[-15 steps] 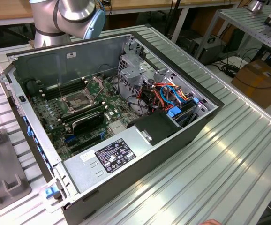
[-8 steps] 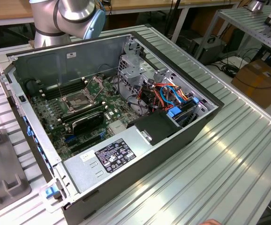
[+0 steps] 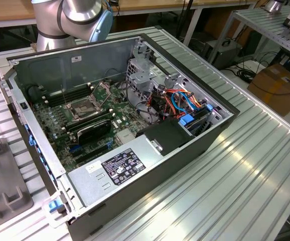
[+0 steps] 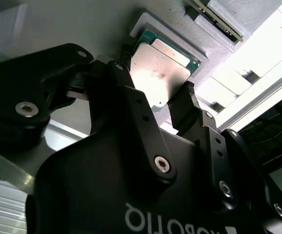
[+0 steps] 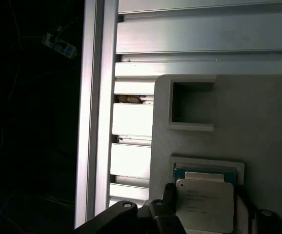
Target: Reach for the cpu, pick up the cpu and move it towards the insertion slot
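In both wrist views the cpu [image 4: 160, 66] [image 5: 204, 207], a thin square chip with a silvery face and green rim, sits at its shallow pocket in a light grey holder [image 5: 238, 122]. My black gripper [image 4: 155, 84] straddles it. One finger [image 4: 125, 78] presses one edge and the other finger [image 4: 186, 100] presses the opposite edge, so the gripper is shut on the chip. In the exterior view the insertion slot [image 3: 85, 108], a silver-framed socket with its plate hinged up, lies on the motherboard inside the open computer case [image 3: 150, 165].
The holder has an empty square recess [image 5: 192, 105] beyond the chip and lies on a ribbed aluminium table [image 5: 131, 122] near its edge rail [image 5: 99, 97]. Inside the case, memory slots [image 3: 67, 95], a black finned block [image 3: 95, 131], a drive cage [image 3: 142, 75] and cables [image 3: 177, 103] surround the socket.
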Controlling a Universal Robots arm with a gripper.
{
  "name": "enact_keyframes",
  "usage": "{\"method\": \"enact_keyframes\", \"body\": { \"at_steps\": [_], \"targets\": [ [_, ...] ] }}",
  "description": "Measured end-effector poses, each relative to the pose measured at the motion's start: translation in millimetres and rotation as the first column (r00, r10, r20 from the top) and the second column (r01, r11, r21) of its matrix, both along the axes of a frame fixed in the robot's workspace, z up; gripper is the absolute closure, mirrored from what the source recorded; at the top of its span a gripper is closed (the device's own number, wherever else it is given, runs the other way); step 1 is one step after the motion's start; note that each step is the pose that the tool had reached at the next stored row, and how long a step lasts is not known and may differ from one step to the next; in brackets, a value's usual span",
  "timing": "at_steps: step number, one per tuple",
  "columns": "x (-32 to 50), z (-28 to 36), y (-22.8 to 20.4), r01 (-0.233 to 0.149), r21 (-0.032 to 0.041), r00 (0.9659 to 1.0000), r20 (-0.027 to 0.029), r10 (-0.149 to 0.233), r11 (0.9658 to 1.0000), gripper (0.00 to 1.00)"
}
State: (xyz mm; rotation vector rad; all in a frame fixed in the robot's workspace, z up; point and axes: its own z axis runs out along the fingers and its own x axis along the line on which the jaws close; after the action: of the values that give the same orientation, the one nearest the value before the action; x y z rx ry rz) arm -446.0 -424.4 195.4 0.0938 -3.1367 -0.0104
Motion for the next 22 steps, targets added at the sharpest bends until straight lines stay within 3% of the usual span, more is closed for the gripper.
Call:
{"method": "enact_keyframes", "body": {
  "at_steps": [16, 22],
  "targets": [
    [0.1, 5.3, 0.0, 0.0, 0.0, 1.0, 0.0001, 0.0, 1.0, 0.45],
    [0.1, 10.2, 0.0, 0.0, 0.0002, 1.0, 0.0002, 0.0, 1.0, 0.45]
  ]
}}
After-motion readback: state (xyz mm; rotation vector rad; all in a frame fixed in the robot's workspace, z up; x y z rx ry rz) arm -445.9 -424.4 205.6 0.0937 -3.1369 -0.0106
